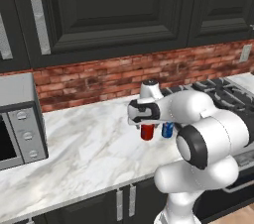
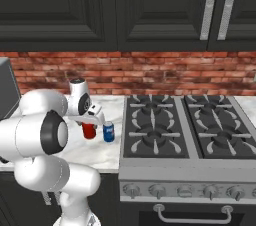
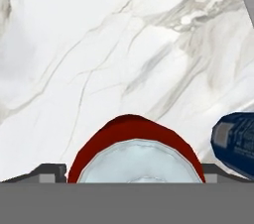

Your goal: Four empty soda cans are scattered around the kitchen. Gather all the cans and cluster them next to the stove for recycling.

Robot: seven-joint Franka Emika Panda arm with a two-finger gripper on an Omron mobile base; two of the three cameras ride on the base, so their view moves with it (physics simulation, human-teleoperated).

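Note:
A red soda can [image 1: 147,132] [image 2: 89,131] stands upright on the white marble counter [image 1: 84,143], a short way left of the stove [image 2: 185,125]. My gripper [image 1: 147,125] [image 2: 90,124] hangs straight down over it. In the hand view the red can's silver top [image 3: 134,168] sits between my spread fingertips, which stand just off its sides, so the gripper [image 3: 131,173] is open around it. A blue soda can [image 1: 167,129] [image 2: 108,132] [image 3: 238,141] stands upright just to the red one's right, between it and the stove's edge.
A grey microwave [image 1: 20,124] sits on the counter at the far left. Dark upper cabinets [image 1: 109,10] hang over a red brick wall [image 2: 150,75]. The stove's black burner grates [image 1: 223,91] lie to the right, with knobs [image 2: 185,190] along its front.

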